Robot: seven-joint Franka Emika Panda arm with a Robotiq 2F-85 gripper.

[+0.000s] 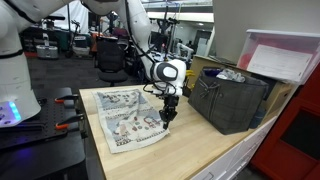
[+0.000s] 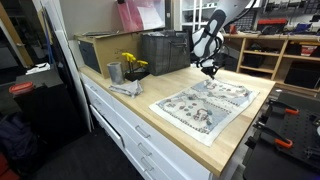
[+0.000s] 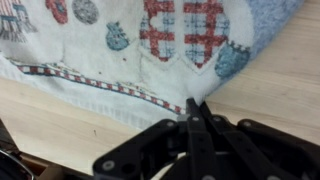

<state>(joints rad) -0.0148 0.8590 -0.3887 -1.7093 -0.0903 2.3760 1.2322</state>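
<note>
Jaws are pressed shut, pinching what looks like only the hem of the cloth [image 1: 125,115], which lies flat on the counter [image 1: 195,145]. Moving rightward, my gripper [image 1: 167,116] sits at the cloth's right edge. In the wrist view the fingertips [image 3: 192,125] meet right on the striped border. With so thin a bite, I judge the fabric could slip free on a lift. Further right the dark grey fabric bag [image 1: 230,100] stands near, and a wide swing could clip it.

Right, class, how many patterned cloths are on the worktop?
1: the patterned cloth lies spread on the worktop, one edge pinched by the gripper. None looks hidden.
</note>
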